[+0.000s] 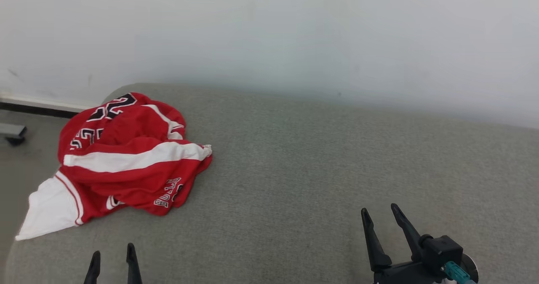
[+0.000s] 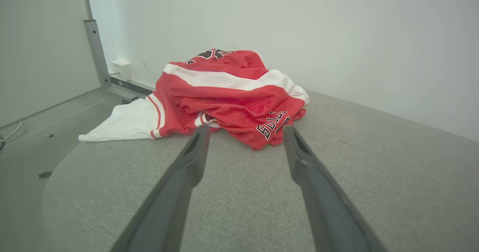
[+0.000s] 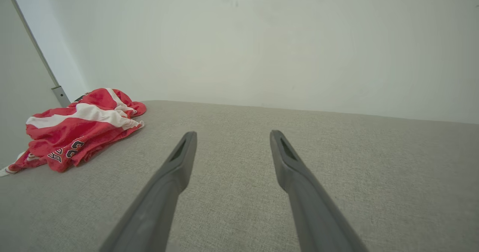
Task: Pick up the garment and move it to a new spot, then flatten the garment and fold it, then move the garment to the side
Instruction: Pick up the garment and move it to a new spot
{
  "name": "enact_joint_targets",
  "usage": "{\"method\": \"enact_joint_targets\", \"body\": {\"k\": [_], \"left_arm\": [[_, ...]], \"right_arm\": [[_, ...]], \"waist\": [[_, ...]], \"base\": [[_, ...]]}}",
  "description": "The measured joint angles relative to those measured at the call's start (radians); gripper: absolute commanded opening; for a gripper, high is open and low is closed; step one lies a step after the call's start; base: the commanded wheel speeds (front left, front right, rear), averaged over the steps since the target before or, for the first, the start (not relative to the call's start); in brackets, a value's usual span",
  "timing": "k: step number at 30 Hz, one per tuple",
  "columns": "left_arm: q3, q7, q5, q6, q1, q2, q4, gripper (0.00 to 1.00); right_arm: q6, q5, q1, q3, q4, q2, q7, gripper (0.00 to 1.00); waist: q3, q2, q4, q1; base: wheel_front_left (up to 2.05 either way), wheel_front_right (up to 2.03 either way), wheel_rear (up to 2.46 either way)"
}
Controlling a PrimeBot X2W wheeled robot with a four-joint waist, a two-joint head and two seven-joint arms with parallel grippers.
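The crumpled red-and-white garment lies on the grey cushion at twelve o'clock from my left gripper, near its tips. It lies at ten o'clock from my right gripper, well apart. Both are spread wide, holding nothing.

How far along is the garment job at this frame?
Done: nothing; the red and white garment lies crumpled at the left end of the grey surface. In hand: left gripper open, aimed at it, not touching; right gripper open over bare fabric. Left: pick up, move, flatten, fold, set aside.
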Motion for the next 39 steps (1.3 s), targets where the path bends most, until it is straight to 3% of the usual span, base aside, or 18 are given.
{"method": "enact_joint_targets", "body": {"k": [10,17,29,39], "left_arm": [[0.034,0.000,0.026,0.002,0.040,0.012,-0.014,1.00],[0.052,0.000,0.027,0.002,0.060,0.027,-0.020,1.00],[0.065,0.022,0.022,0.011,0.025,0.046,0.006,1.00],[0.085,0.240,-0.096,-0.032,-0.268,0.093,0.179,1.00]], "right_arm": [[0.000,0.032,0.012,0.036,0.002,0.000,0.000,1.00],[0.000,0.051,0.017,0.060,0.001,0.000,0.000,1.00],[0.000,0.057,0.019,0.074,0.005,0.000,0.000,1.00],[0.000,0.011,0.010,0.124,0.017,0.000,0.000,1.00]], "waist": [[-0.020,-0.0001,0.145,0.0000],[-0.035,-0.0001,0.208,-0.0001],[-0.040,0.0000,0.206,-0.0001],[-0.018,0.0000,0.153,0.0000]], "base": [[0.00,0.00,0.00],[0.00,0.00,0.00],[0.00,0.00,0.00],[0.00,0.00,0.00]]}}
